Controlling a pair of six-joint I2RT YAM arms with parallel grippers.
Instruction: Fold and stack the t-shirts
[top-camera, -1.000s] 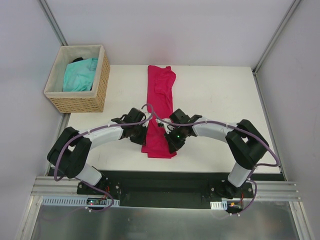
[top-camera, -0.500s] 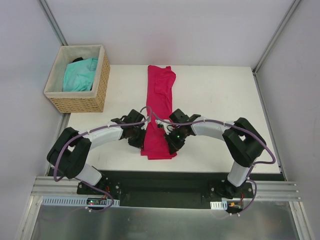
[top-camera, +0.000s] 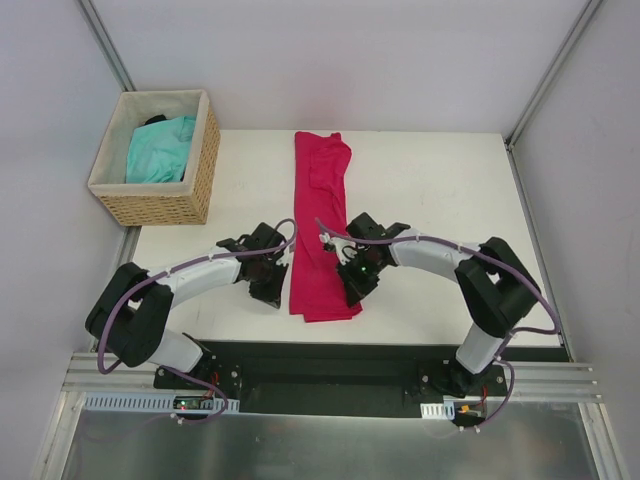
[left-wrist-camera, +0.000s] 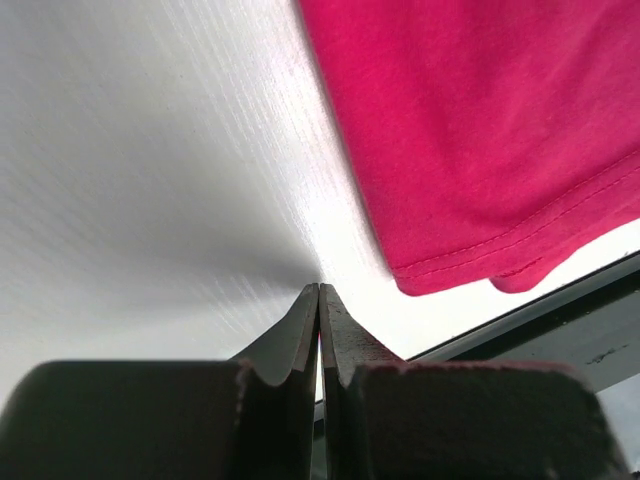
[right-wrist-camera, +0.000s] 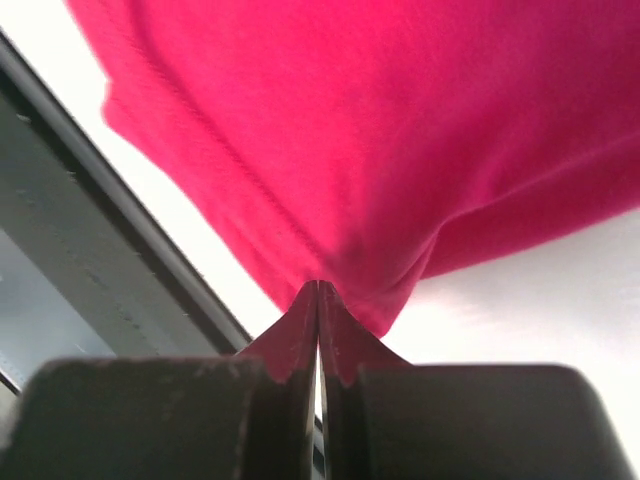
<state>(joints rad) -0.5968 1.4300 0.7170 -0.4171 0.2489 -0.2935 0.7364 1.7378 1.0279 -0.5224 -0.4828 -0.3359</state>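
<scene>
Pink shirt (top-camera: 320, 200) — long folded strip, mid-table (top-camera: 440, 200), hem toward arm bases. Turquoise shirt (top-camera: 160, 148) bunched in basket (top-camera: 150, 208), far left. Right claw (right-wrist-camera: 318, 288) pressed together, pinching pink shirt's right edge near hem. Left claw (left-wrist-camera: 318, 292) pressed together over bare table, just beside cloth, holding nothing. We judge fabric light, limp, sag-prone — best pinched at both hem corners.

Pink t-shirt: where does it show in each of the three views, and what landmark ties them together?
Top external: pink t-shirt, a long folded strip running down the centre.
Left wrist: upper right, its hem corner; the shut left gripper sits beside it, apart.
Right wrist: fills the top; the right gripper pinches its edge.
Shared landmark: the black base plate by the shirt's near hem.
</scene>
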